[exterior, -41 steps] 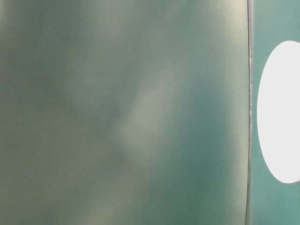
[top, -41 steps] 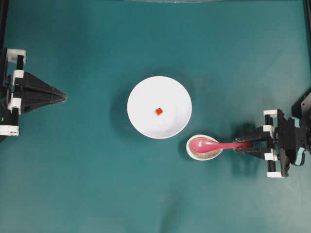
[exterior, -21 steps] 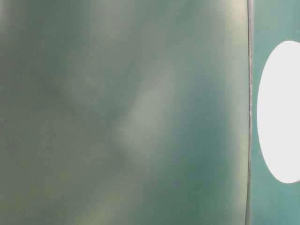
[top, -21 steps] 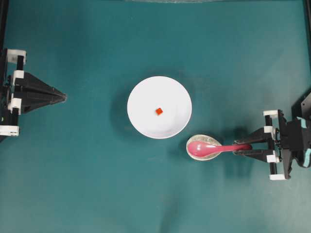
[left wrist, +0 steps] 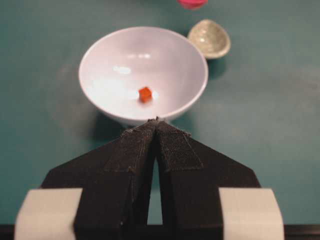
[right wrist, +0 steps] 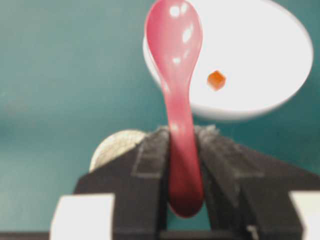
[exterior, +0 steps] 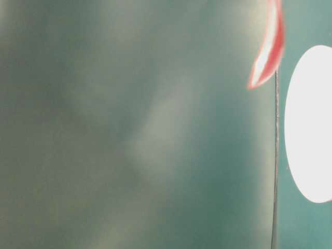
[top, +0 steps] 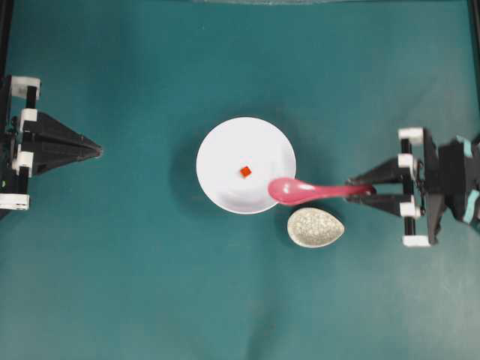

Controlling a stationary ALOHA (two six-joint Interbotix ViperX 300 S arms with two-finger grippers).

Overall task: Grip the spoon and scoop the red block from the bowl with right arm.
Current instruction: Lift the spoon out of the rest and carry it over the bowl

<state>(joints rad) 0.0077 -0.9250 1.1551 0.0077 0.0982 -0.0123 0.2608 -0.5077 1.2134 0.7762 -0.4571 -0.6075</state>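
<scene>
Glossy pink-red, the spoon (top: 313, 190) is clamped by its handle between the two fingers of the right gripper (top: 360, 192), and its oval scoop is held out ahead of the jaws, raised clear of the table and reaching over the near rim of the bowl (top: 225, 150). From the right wrist view the handle is seen pinched between the black pads (right wrist: 152, 155), with its end protruding behind them. Ahead of the gripper and just past the scoop, the red block (top: 245, 172) is seen lying near the middle of the white bowl, apart from the spoon. Below and to one side of the held handle, the speckled spoon rest (top: 316, 227) is left bare on the teal table (top: 150, 300), just beside the bowl. Well across the table, beyond the bowl, the left gripper (left wrist: 157, 121) is seen with its pointed jaws pressed together on nothing, its tip aimed at the bowl and kept apart from it. In the table-level view only a blurred red edge of the spoon and a white oval are made out.
</scene>
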